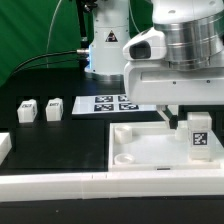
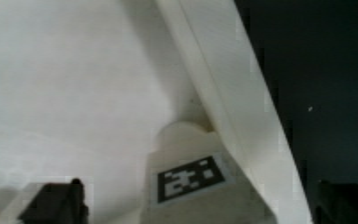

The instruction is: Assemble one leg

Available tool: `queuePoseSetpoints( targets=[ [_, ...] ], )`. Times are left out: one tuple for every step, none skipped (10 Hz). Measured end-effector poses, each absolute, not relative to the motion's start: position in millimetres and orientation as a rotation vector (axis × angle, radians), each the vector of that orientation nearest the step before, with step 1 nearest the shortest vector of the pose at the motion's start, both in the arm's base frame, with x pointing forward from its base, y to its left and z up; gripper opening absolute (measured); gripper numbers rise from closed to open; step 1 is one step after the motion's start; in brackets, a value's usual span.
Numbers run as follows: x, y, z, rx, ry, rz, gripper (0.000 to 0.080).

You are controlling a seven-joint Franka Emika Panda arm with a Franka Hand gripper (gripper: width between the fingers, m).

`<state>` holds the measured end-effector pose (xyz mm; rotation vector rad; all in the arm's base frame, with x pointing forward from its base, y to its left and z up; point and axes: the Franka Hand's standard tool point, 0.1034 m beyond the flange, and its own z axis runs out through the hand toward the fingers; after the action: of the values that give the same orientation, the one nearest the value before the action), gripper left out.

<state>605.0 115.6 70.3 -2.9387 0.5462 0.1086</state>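
Leg (image 1: 198, 135) upright in tray (image 1: 130, 152) corner, long axis vert., tag facing cam; gripper (image 2: 197, 208) fingers (image 2: 51, 205) wide

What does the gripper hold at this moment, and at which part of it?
Nothing. The gripper is open, and the leg stands between its fingers, touching neither.

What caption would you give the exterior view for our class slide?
Open fingers beside a tagged leg standing in the white tray; two spare legs wait by the marker board.
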Motion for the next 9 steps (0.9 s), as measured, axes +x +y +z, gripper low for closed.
queuePoseSetpoints(
  targets=[
    [605.2, 115.1, 70.0, -2.97, 0.358, 0.093, 0.0649],
    [605.9, 114.8, 70.5, -2.988, 0.21, 0.08, 0.0649],
    [606.1, 114.7, 70.6, -2.995, 0.107, 0.071, 0.0649],
    [606.3, 113.7, 70.5, -2.996, 0.089, 0.069, 0.0649],
    [606.1, 114.0, 70.3, -2.996, 0.089, 0.07, 0.0649],
    [606.1, 113.9, 70.2, -2.996, 0.089, 0.07, 0.0649],
    [606.1, 113.8, 70.1, -2.996, 0.089, 0.071, 0.0532],
    [606.0, 113.8, 69.9, -2.996, 0.089, 0.071, 0.0384],
    [606.1, 112.9, 69.9, -2.997, 0.09, 0.071, 0.0384]
  ],
)
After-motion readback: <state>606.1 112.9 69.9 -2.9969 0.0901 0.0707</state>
